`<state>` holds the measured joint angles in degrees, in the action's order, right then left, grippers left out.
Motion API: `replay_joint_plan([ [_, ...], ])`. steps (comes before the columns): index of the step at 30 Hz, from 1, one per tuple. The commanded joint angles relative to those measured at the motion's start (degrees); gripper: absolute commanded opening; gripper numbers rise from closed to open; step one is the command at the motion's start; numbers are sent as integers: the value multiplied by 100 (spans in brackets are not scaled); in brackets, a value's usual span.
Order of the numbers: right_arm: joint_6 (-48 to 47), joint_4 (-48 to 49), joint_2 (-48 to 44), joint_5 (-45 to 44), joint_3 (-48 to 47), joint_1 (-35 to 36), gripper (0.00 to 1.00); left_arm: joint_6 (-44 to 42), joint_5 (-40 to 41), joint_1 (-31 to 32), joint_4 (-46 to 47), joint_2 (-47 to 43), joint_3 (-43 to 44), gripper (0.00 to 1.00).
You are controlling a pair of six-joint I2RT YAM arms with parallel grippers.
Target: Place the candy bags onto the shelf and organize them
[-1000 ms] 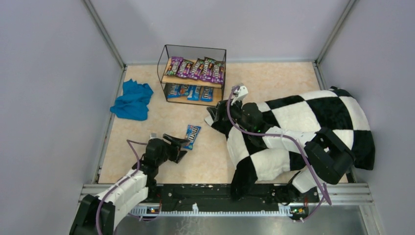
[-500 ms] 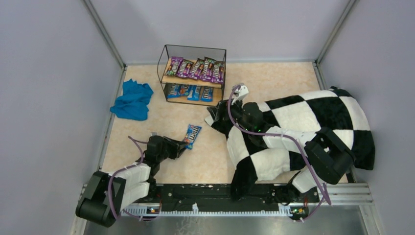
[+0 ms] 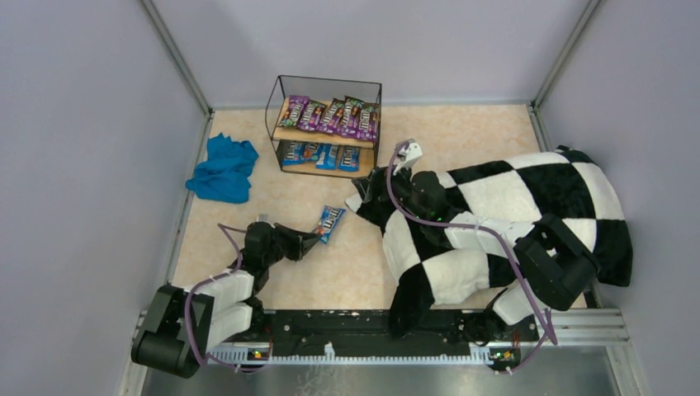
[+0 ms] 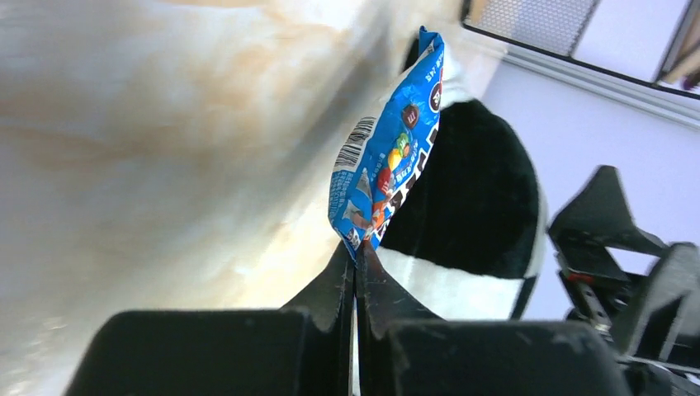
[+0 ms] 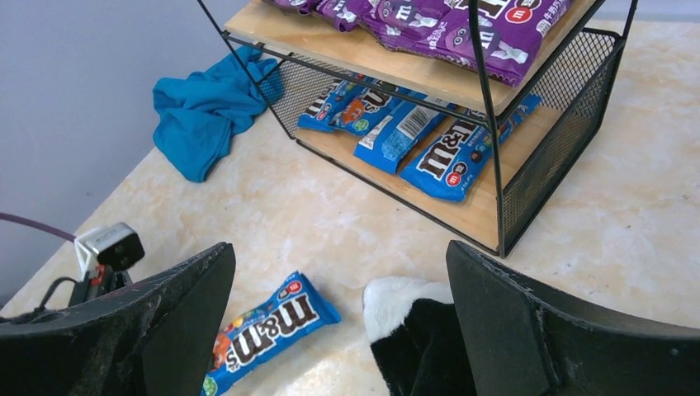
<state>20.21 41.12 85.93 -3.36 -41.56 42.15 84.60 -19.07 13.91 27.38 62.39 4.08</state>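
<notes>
Blue candy bag (image 3: pixel 330 221) is held just off the tabletop (image 3: pixel 462 132), well apart from the shelf (image 3: pixel 273 110) and just beside the checkered pillow (image 3: pixel 528 198). Its near end is pinched between the left fingers (image 4: pixel 345 276), which are pressed together on it. A second ago those fingers sat short of the bag. Since then they have reached in and closed, and the bag has slid and turned a little toward the pillow. So the grasp looks made, with the carry to the shelf likely next. The shelf's top board already holds a row of purple bags (image 3: pixel 330 114) and the lower board holds blue bags (image 5: pixel 413 136), so this one probably belongs below. Right fingers (image 5: pixel 528 330) are spread wide and hold nothing, above the pillow's edge and facing the shelf. Teal cloth (image 3: pixel 223 169) is off to the left.
</notes>
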Motion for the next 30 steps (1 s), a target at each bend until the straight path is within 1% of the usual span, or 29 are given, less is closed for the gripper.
replay_joint_plan([
  [1,71,330,-229,28,86,-91,99,110,-395,-29,422,-120,580,1],
  [6,62,339,-294,-22,134,-115,99,-31,-543,-29,433,153,1234,1],
  [9,44,359,-366,-41,180,-145,99,-137,-731,-10,570,668,1673,1],
  [12,-31,282,-474,-104,198,-187,99,12,-701,109,1015,1408,2056,0],
  [17,-90,282,-618,-188,311,-283,99,241,-167,347,1510,2453,2576,0],
  [25,65,372,-648,-27,402,-492,99,455,345,666,2485,4055,3696,0],
  [27,79,395,-663,-14,427,-517,99,410,550,776,2597,4376,3991,0],
  [30,114,411,-682,18,458,-574,99,339,921,930,2475,4832,4531,0],
])
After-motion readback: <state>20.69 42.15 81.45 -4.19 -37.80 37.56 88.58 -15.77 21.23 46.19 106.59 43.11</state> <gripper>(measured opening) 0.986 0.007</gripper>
